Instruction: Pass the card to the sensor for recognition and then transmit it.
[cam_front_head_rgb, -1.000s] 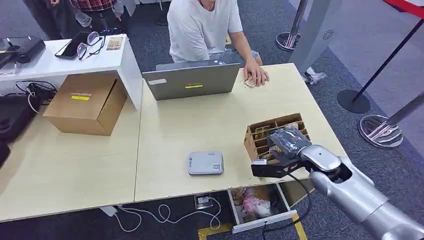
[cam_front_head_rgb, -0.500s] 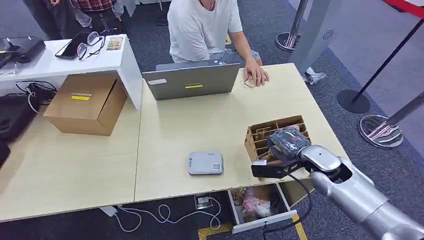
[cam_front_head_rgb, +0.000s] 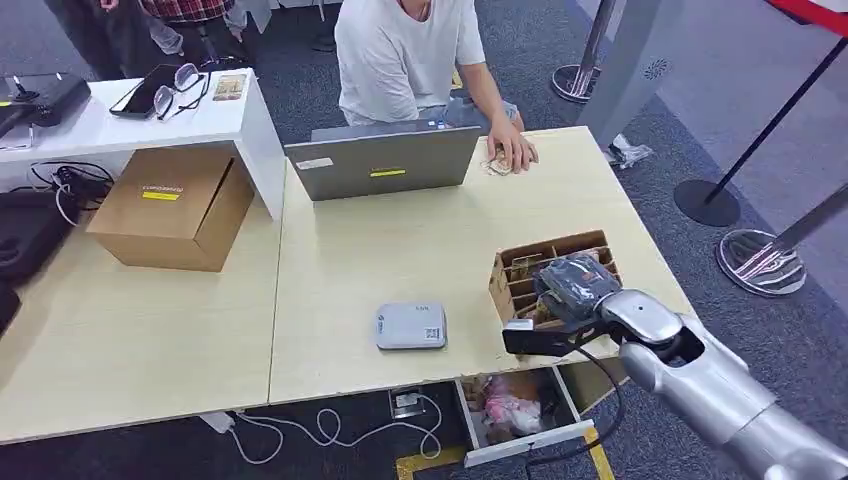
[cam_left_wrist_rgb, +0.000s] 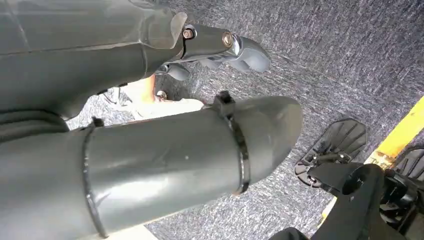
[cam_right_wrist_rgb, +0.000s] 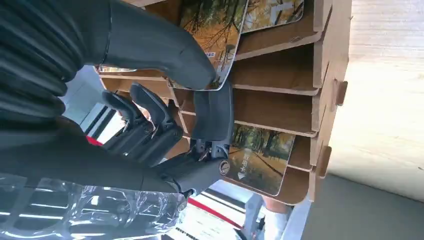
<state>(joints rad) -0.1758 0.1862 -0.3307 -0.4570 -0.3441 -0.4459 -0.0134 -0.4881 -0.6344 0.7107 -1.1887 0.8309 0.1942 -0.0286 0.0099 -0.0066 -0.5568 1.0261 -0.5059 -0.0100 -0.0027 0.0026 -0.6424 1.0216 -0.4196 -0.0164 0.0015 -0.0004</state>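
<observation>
I see the pale wood surface, the slotted cardboard rack near its right edge, and the grey sensor left of it. My right hand pinches a card in the rack between thumb and finger. My left hand is open.

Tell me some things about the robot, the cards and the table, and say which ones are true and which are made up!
1. The right hand is at the cardboard card rack. True.
2. The thumb and a finger pinch a card that sits in a slot of the rack. True, as the right wrist view shows.
3. The grey sensor box is sitting inside the rack. False: it lies flat on the table, apart from the rack.
4. The laptop lies shut on the floor. False: it stands open on the table in front of a person.
5. The left hand hangs over grey carpet. True.
</observation>
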